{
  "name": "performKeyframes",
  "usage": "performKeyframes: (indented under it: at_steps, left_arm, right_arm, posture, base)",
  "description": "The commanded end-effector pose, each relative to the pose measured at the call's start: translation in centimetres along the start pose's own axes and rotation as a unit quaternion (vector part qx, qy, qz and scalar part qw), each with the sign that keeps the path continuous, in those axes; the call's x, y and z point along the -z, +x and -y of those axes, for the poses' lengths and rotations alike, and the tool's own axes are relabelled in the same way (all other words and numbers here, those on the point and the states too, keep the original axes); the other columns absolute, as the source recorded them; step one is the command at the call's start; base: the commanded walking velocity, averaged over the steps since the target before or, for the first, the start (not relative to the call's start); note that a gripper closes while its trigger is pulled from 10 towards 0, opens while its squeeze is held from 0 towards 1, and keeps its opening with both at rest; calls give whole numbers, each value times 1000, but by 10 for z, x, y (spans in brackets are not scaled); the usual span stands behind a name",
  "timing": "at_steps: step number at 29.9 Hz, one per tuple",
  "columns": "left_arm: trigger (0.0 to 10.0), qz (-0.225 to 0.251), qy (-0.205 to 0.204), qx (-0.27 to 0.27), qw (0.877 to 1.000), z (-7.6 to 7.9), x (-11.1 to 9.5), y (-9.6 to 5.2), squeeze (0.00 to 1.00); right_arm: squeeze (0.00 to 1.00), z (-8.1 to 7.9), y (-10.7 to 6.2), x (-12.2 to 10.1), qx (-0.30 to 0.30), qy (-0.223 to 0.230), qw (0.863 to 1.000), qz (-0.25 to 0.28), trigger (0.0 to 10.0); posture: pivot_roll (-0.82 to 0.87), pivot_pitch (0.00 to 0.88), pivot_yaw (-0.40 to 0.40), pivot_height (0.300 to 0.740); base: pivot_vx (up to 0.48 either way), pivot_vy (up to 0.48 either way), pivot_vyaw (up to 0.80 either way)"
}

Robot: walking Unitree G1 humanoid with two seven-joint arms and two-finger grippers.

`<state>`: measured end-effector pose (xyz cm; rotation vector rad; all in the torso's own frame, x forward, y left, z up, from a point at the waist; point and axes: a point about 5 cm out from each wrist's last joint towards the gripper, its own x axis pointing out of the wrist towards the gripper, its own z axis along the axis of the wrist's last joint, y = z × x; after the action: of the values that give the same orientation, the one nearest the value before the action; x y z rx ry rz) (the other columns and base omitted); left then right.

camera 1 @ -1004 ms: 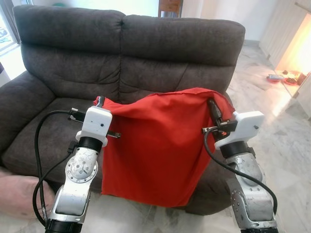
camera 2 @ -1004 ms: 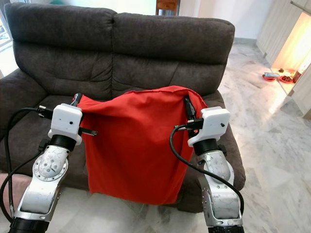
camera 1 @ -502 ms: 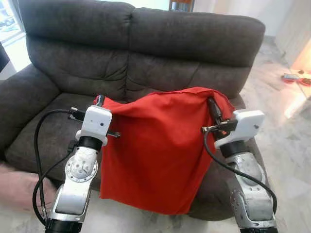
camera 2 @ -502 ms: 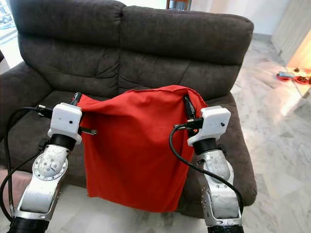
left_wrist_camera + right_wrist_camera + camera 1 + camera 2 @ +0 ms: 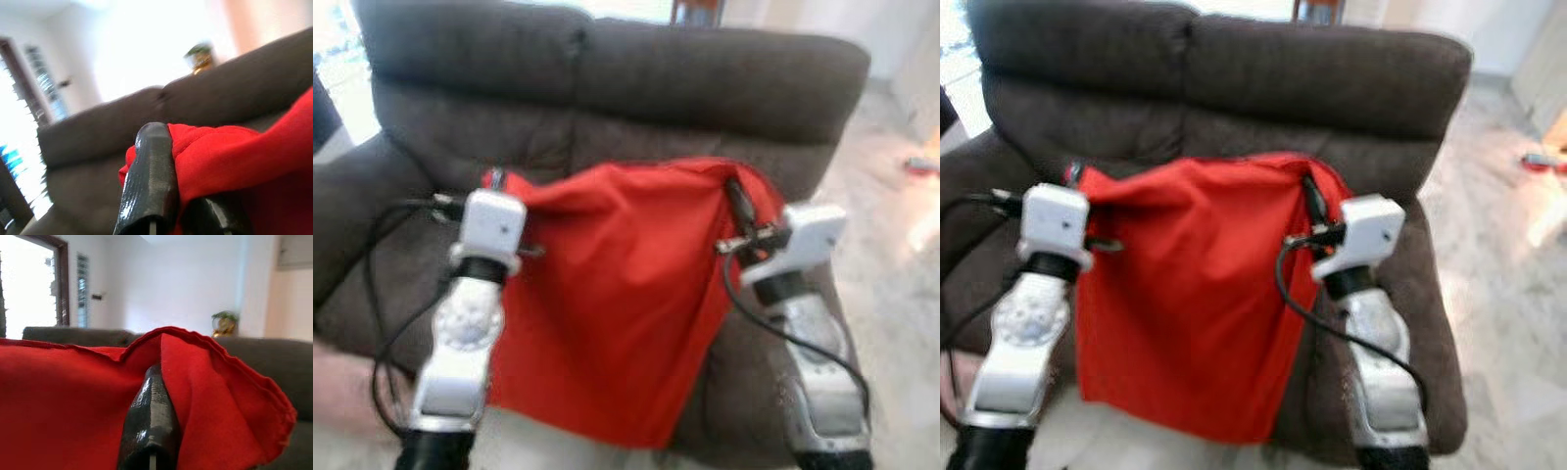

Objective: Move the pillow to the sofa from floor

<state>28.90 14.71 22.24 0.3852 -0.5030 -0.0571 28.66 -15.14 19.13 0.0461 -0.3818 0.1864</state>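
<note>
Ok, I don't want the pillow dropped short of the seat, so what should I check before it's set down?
1. Left gripper shut on the pillow corner: ok, fabric is pinched beside the finger.
2. Right gripper shut on the other corner: ok, cloth folds over its finger.
3. Pillow off the floor: ok, it hangs between the arms.
4. Pillow over the sofa seat: not ok, its lower part hangs in front of the seat edge.
5. Seat free behind the pillow: cannot tell, the pillow hides it.
</note>
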Motion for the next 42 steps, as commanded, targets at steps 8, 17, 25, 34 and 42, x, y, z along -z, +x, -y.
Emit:
performKeyframes:
  at_steps: [8,17,25,34,42]
  left_arm:
    - [10000,54,14,-22,998,-15,-22,8,0]
    - [10000,57,16,-25,998,-16,-24,9,0]
    - [10000,57,18,-31,998,-17,-25,9,0]
    - [10000,42,24,-34,998,-18,-18,4,0]
    - [10000,-12,25,12,1000,-3,4,-6,0]
  right_arm:
    - [0,-8,14,-32,-10,12,997,75,10000]
    - [0,-12,17,-39,-26,16,996,85,10000]
    - [0,-22,17,-42,-62,24,994,86,10000]
    - [0,-25,14,-36,-87,26,994,67,10000]
    - [0,-13,2,1,-85,-18,996,-12,10000]
  posture:
    - [145,1,-49,740]
    - [145,0,-54,740]
    - [145,4,-58,740]
    - [140,11,-63,740]
    - [145,14,-66,740]
  base:
    - [285,0,0]
    - [285,0,0]
    - [288,0,0]
    - [285,0,0]
    - [0,0,0]
